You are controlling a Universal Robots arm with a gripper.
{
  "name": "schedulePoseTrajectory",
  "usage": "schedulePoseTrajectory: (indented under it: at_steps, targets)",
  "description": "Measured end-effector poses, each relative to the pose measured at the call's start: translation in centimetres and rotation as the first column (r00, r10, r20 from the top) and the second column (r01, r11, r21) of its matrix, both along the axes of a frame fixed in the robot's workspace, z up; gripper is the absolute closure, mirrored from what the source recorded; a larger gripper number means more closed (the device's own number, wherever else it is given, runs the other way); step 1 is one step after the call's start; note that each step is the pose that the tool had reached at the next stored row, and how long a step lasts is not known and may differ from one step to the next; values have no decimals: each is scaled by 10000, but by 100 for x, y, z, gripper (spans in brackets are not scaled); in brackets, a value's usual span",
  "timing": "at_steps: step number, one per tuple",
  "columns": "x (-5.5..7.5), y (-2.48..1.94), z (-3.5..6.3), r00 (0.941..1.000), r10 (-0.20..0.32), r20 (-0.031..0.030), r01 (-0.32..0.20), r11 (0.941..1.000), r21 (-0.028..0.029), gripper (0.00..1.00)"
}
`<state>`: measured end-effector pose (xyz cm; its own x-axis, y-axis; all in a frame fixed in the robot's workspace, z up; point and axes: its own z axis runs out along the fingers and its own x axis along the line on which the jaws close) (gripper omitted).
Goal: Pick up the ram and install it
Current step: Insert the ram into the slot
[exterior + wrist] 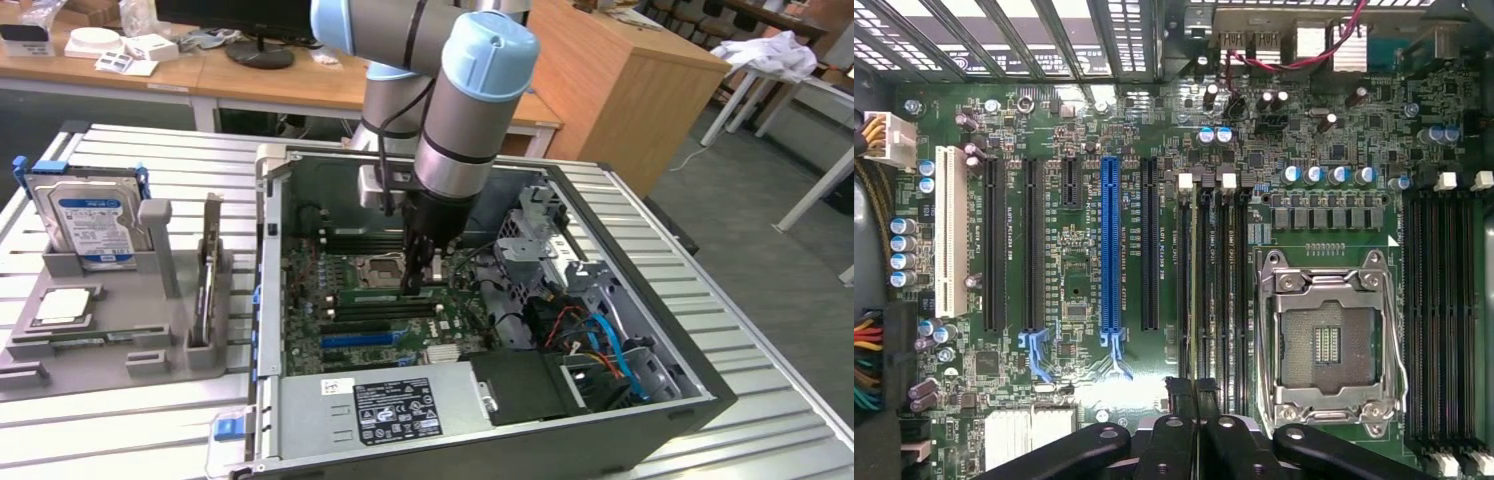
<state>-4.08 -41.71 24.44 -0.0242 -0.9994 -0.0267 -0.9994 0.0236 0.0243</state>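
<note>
Holding ram (374,296) edgewise, gripper (424,287) clenched on its top edge, just beside CPU socket (384,268); probably light, stiff, fragile; best gripped mid-length.

Arm (461,110): upper links cut off by the frame edge. Ram (374,294): middle hidden behind the gripper (424,283) clamped on it. Drive (91,215) and power-supply label (396,410): print too small to read. Monitor (260,25): screen cut off. Wrist view: gripper body cut off by the edge.
</note>
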Motion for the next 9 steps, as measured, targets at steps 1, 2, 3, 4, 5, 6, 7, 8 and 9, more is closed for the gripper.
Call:
schedulePoseTrajectory:
  at_steps: [1, 2, 3, 4, 5, 6, 7, 8, 9]
  targets:
    - [0, 0, 0, 10000, -1, 0, 1, 10000, -1, 88]
    - [0, 0, -1, 10000, -1, 1, 1, 10000, 1, 88]
    - [0, 0, -1, 10000, 0, 0, 0, 10000, 1, 88]
    - [0, 0, -1, 10000, -1, 0, 1, 10000, 1, 88]
    - [0, 0, -3, 10000, 0, 1, 0, 10000, 2, 88]
    - [0, 1, -6, 10000, 0, 1, 0, 10000, 3, 88]
    - [0, 0, -9, 10000, 0, 1, 0, 10000, 4, 88]
    - [0, 0, -12, 10000, -1, 1, 1, 10000, 3, 88]
    - [0, 0, -15, 10000, 0, 1, 0, 10000, 2, 88]
